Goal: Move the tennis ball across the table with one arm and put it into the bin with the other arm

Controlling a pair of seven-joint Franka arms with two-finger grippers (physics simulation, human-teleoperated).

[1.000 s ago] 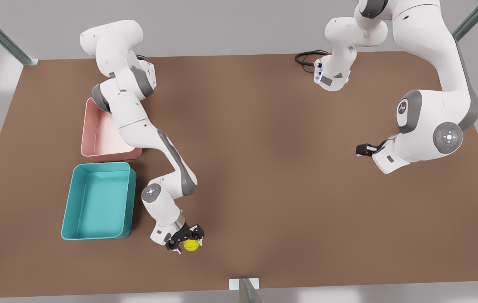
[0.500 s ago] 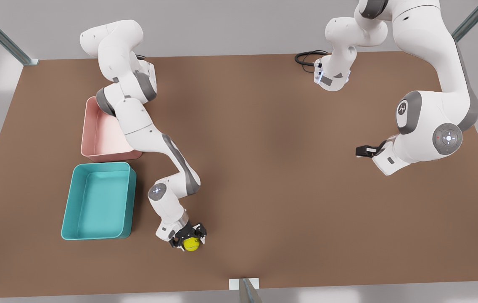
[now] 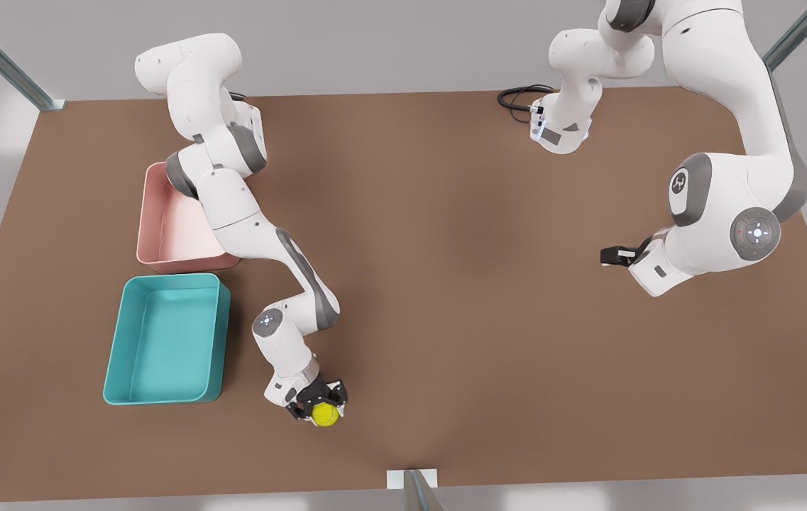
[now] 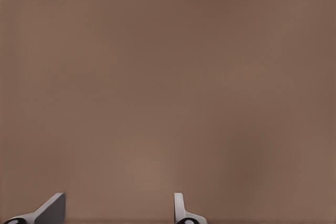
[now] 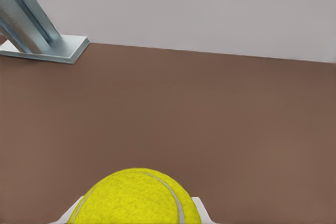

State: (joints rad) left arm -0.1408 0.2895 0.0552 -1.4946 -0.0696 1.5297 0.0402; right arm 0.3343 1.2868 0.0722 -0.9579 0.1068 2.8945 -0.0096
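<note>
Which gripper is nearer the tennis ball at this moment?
Right. The right gripper straddles the tennis ball, a finger at each side, beside the teal bin. The left gripper waits open across the table.

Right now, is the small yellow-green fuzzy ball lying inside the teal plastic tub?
No, the yellow-green fuzzy ball sits between the right hand's fingers, outside the teal plastic tub.

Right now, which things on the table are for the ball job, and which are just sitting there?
For the job:
tennis ball, in the right tool
teal bin
brown table
left tool, waiting open on the front view's right

Just sitting there:
pink bin
black cable
</note>
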